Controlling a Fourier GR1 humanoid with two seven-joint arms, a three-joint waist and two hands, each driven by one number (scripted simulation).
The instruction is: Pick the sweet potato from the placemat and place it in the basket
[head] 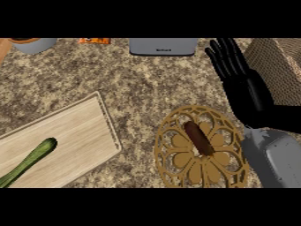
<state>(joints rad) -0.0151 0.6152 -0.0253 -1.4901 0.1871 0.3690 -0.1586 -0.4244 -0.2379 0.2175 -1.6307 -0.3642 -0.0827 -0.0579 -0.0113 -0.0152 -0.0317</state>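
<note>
Woven basket [289, 62] cut off, sweet potato [198, 137] on placemat [175, 165]

Free counter [146, 88] at centre, between cutting board [74, 132] left and placemat [172, 154] near right. Grey appliance [162, 46] blocks far edge. Right hand [247, 88] stands between placemat and basket [286, 66].

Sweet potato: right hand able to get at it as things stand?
Probably yes. The right hand is open, just past the far right edge of the placemat, and the sweet potato lies bare on the mat's middle, with nothing between them or over it.
</note>
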